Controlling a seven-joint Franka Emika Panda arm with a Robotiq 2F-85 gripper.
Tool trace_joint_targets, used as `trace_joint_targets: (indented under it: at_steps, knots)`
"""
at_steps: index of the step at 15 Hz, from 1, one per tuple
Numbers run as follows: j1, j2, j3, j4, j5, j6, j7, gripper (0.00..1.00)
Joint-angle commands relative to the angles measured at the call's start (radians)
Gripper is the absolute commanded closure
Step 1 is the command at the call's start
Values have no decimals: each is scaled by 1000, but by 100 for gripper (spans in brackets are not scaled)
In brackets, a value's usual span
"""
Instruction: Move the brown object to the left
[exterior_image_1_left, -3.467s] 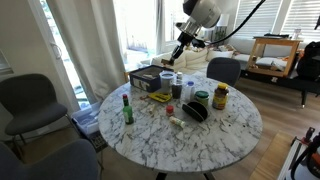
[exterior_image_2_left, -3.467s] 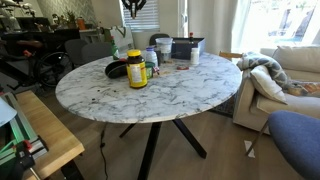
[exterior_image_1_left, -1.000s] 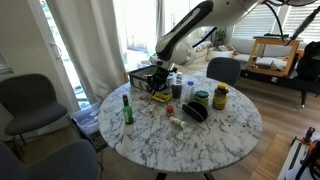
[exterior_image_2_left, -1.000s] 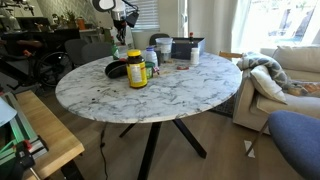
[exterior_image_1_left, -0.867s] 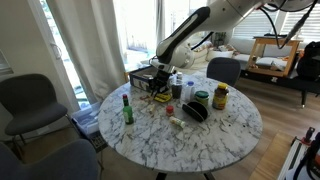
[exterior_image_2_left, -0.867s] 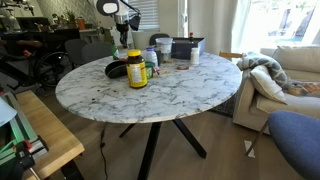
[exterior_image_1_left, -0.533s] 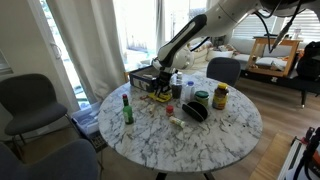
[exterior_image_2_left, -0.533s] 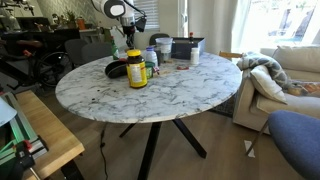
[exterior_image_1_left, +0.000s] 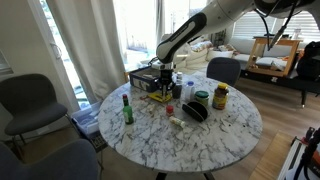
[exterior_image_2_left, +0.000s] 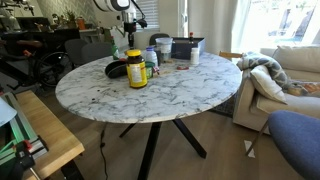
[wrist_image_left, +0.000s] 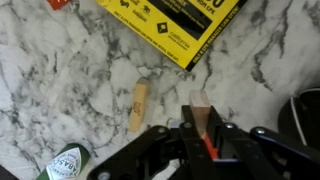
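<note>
In the wrist view my gripper (wrist_image_left: 200, 132) is shut on a brown wooden block (wrist_image_left: 199, 108) that stands upright between the two black fingers, above the marble table (wrist_image_left: 60, 70). A small tan cork-like stick (wrist_image_left: 139, 106) lies on the marble just left of it. In an exterior view the gripper (exterior_image_1_left: 164, 80) hangs over the yellow box (exterior_image_1_left: 158, 96) at the table's far side. In an exterior view the gripper (exterior_image_2_left: 127, 40) is behind the jars; the block does not show there.
A yellow box (wrist_image_left: 180, 22) lies ahead of the gripper. A green bottle is at lower left, and the bottle also shows in an exterior view (exterior_image_1_left: 127, 108). A black bowl (exterior_image_1_left: 196, 111), a yellow-lidded jar (exterior_image_1_left: 220, 96) and cups crowd the table.
The arm came down from high above the table to the yellow box. Over the last few seconds the gripper has dropped well down and shifted a little sideways near the box.
</note>
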Motion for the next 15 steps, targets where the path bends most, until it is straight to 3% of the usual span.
trace_joint_targets:
  at_steps: [1, 2, 5, 6, 11, 15]
  knots:
    - [4, 79, 3, 204, 14, -267, -20, 96]
    - [10, 19, -7, 90, 5, -149, -3, 82]
    - [11, 45, -7, 165, 9, -229, -4, 82]
    - [19, 47, -11, 164, 20, -228, 45, 96]
    - [57, 63, -21, 187, 55, -247, 372, 96]
    - [59, 108, -2, 219, 56, -273, 419, 96]
